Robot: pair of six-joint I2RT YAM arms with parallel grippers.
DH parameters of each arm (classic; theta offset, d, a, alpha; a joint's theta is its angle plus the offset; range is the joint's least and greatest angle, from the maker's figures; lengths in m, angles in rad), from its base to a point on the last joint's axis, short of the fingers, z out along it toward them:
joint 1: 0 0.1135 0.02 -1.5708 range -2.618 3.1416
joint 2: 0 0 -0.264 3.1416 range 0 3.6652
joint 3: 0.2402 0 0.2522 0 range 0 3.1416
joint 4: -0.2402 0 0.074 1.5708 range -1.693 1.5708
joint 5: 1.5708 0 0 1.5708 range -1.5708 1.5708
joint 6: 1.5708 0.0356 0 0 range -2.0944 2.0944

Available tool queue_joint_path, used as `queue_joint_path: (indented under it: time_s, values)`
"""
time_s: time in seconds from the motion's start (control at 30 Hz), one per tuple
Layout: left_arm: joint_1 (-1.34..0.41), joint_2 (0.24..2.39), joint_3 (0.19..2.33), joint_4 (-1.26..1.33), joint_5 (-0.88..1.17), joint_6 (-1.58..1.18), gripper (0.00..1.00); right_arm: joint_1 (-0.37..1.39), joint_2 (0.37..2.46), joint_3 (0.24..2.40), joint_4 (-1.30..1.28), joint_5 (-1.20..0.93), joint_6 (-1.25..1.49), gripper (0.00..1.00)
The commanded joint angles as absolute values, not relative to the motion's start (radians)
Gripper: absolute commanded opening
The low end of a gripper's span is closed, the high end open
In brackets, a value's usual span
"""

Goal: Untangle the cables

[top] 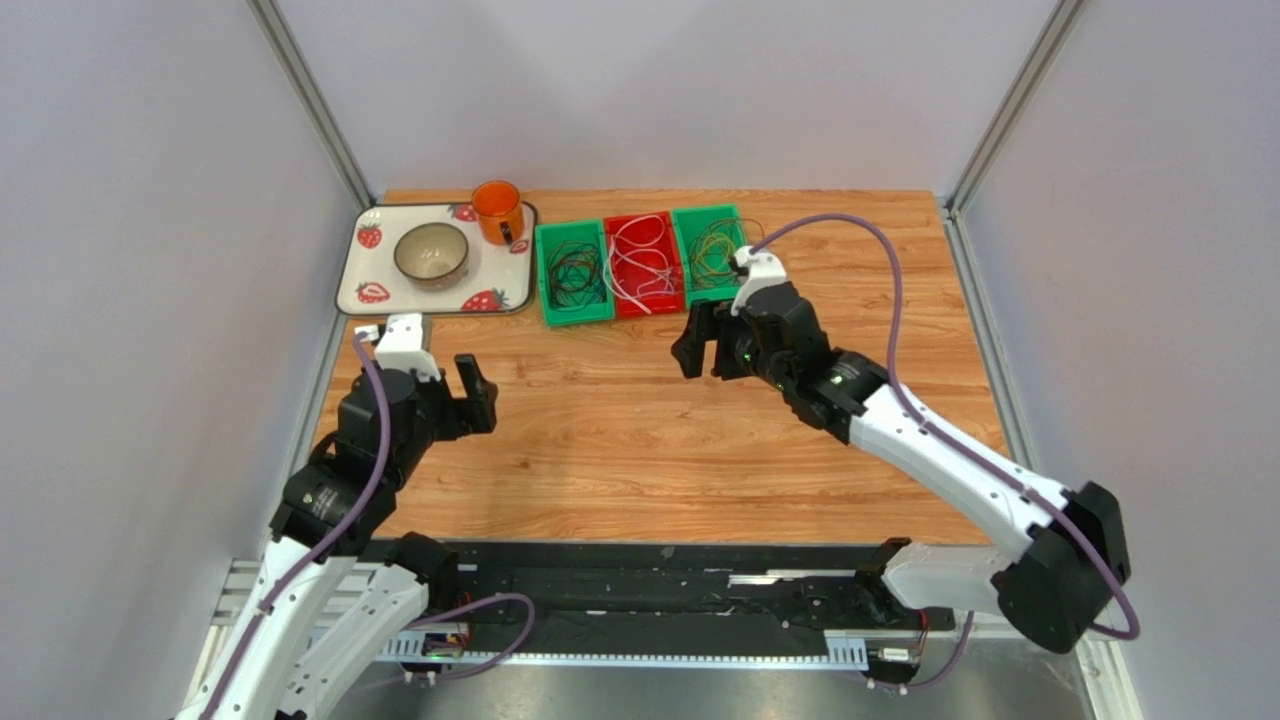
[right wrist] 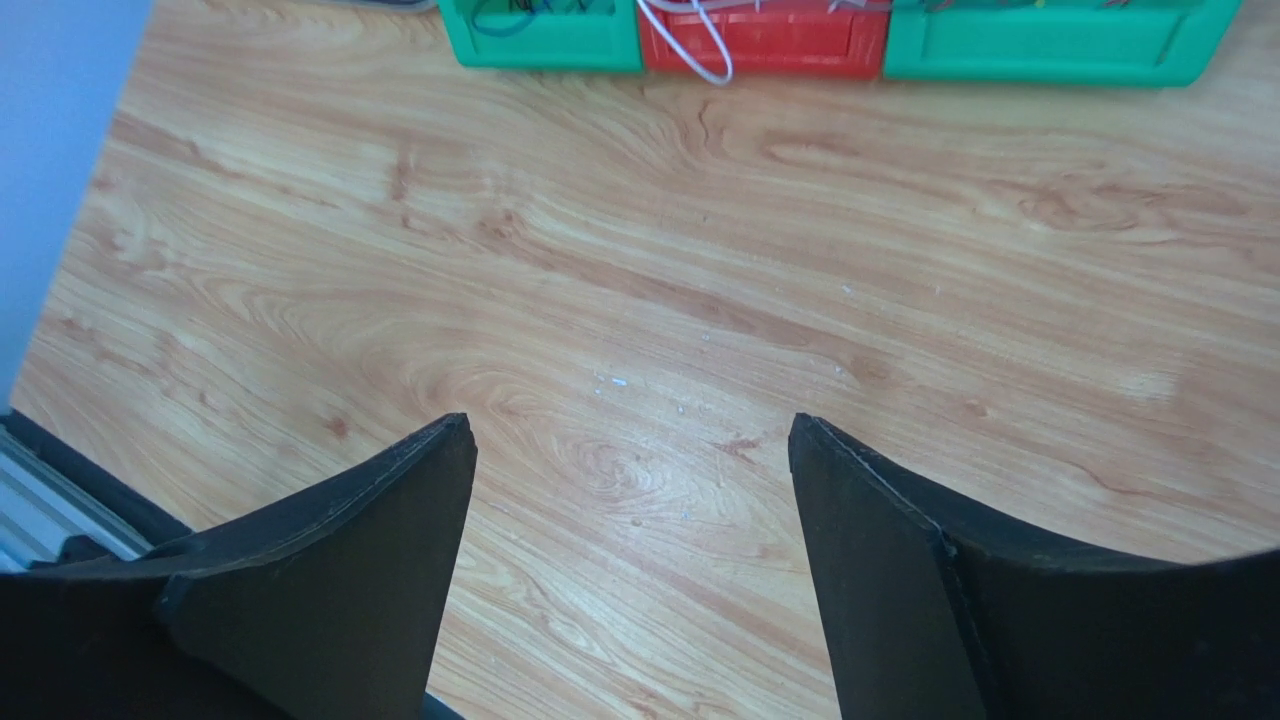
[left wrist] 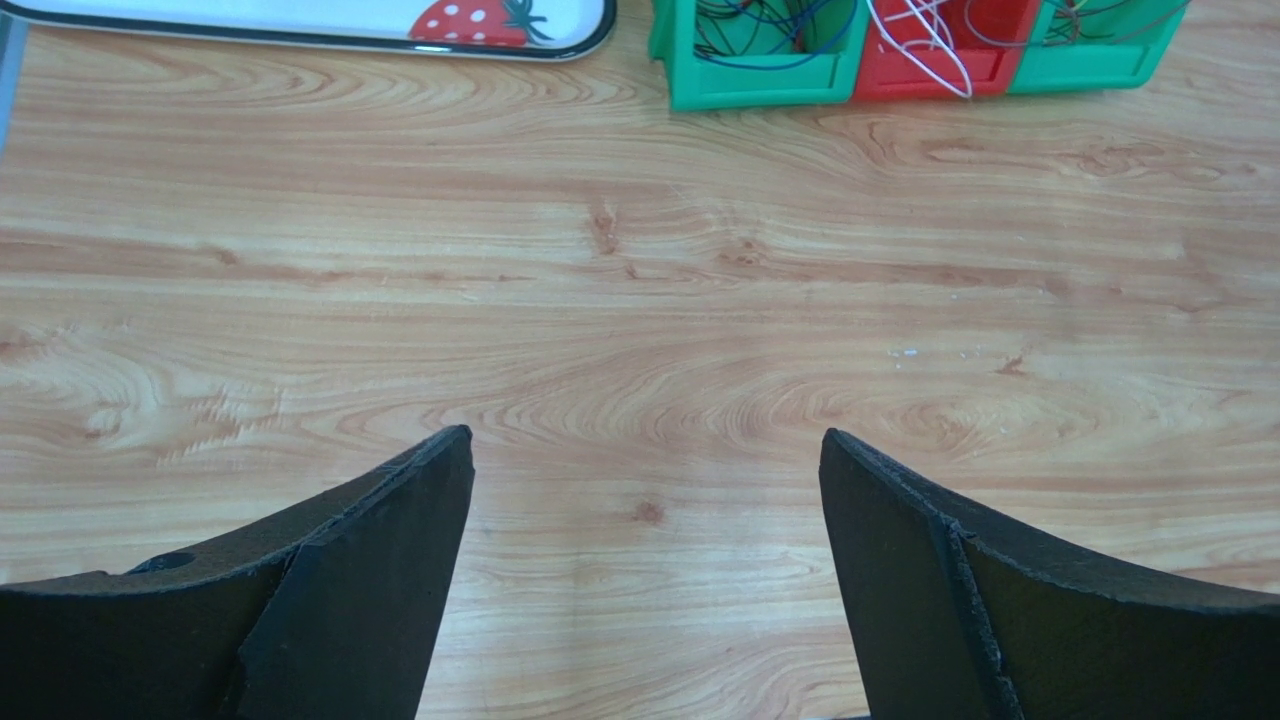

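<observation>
While the cables (top: 646, 258) lay in bins (top: 576, 317), the left end effector (left wrist: 643, 450) stood wide open. So did the right end effector (right wrist: 631, 435).

No text, label, brand, number or sign can be read in any view. The only printed marks are red strawberry pictures (top: 484, 300) on the white tray (top: 376, 285) at the far left of the table (top: 631, 435).

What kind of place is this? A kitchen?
Probably a robot lab booth, not a kitchen: plain grey walls box in a wooden table, two robot arms are fixed at its edge, and bins hold cables.
</observation>
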State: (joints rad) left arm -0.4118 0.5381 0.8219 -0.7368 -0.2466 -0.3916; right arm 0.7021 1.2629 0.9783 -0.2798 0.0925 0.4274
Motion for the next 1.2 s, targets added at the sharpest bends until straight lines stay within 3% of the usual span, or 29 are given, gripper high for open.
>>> queue_joint_path:
  time_s: [0.0,0.23,0.5,1.17]
  values:
    - [-0.414,0.542,0.859,-0.759,-0.233,-0.411,0.93,0.707,1.107,1.023,-0.44,0.175,0.403,0.82]
    - [-0.414,0.508,0.853,-0.778,-0.203,-0.423,0.93,0.707,0.777,0.816,-0.417,0.334,0.491,0.84]
    - [-0.414,0.485,0.839,-0.755,-0.193,-0.422,0.92,0.707,0.511,0.603,-0.423,0.313,0.549,0.89]
    - [-0.414,0.494,0.844,-0.772,-0.196,-0.422,0.9,0.707,0.515,0.657,-0.515,0.278,0.551,0.89]
